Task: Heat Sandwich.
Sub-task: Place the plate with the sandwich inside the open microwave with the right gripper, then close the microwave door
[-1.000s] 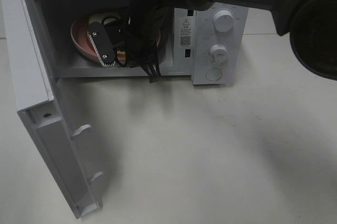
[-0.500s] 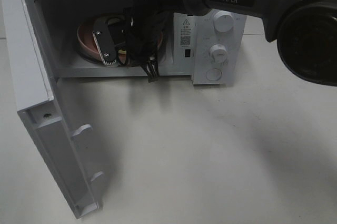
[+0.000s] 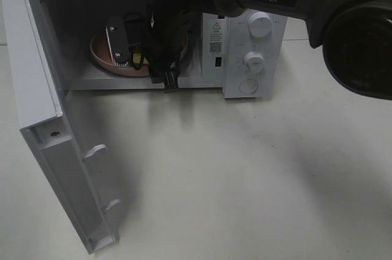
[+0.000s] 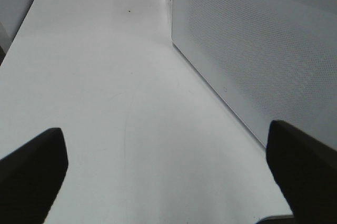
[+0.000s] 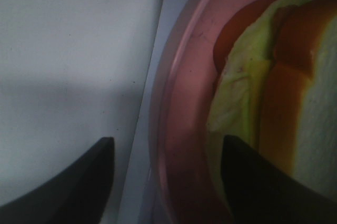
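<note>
right fingers [image 5: 84,187] parted astride plate [image 5: 176,103] rim, holding nothing, sandwich [image 5: 295,103] just beyond one finger in microwave [image 3: 254,33]; left fingers [image 4: 31,166] spread empty, well away.

Door [image 3: 43,119] standing wide at left, right tool [image 3: 128,58] and arm [image 3: 177,3] over plate [image 3: 98,52] crowding microwave [image 3: 233,82] cavity, surface [image 3: 257,180] in front open

Exterior high view: even, diffuse overhead light; pale desk [image 3: 257,199] carries broad soft-edged shadows at right and beside the open door, microwave [image 3: 234,79] cavity dim, right arm [image 3: 361,33] close to the lens, dark but in focus. Left wrist view: bright, washed, low in contrast; left pincer [image 4: 164,145] reduced to two dark unfocused blobs. Right wrist view: dim and soft throughout, sandwich [image 5: 279,92] and pink plate [image 5: 179,129] blurred at close range, right pincer [image 5: 166,139] in black silhouette.
</note>
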{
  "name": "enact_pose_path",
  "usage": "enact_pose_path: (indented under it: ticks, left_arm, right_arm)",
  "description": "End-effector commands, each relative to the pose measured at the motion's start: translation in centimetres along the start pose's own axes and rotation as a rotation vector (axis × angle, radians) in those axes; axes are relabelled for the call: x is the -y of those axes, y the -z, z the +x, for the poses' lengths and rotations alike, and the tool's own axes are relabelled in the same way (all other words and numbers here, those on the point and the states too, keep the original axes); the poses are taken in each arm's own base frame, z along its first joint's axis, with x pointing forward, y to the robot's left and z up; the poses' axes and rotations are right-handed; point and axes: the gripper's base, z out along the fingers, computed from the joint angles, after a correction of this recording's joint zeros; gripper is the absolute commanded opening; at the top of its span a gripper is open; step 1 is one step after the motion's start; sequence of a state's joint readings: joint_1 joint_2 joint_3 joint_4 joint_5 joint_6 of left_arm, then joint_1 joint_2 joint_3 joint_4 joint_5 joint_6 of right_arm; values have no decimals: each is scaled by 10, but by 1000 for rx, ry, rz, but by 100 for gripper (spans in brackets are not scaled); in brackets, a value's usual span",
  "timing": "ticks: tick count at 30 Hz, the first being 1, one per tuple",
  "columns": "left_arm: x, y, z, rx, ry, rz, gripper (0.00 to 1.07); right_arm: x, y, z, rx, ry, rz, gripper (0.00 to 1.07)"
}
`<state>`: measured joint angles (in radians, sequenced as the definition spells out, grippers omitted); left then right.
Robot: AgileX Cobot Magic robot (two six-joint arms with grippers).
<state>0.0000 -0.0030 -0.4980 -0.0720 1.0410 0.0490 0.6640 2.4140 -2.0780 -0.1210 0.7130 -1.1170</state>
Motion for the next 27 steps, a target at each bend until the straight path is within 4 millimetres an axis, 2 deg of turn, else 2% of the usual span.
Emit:
enact_pose_path:
  ticks: [1,3,8,14,27]
  left_arm:
    - [0,3,2,27,2,-1,98]
    - [0,3,2,27,2,-1,98]
    - [0,3,2,27,2,-1,98]
    - [0,3,2,27,2,-1,98]
    - [0,3,2,27,2,-1,98]
  right_arm:
    - [2,5,-1,23,-50,-1,78]
    - [-1,7,0,25,-50,-2,82]
    - [-10,6,3,33,-43,10,81]
    - [-14,19,6,60,-23,88,80]
    - [-41,40,18,72,-8,115,77]
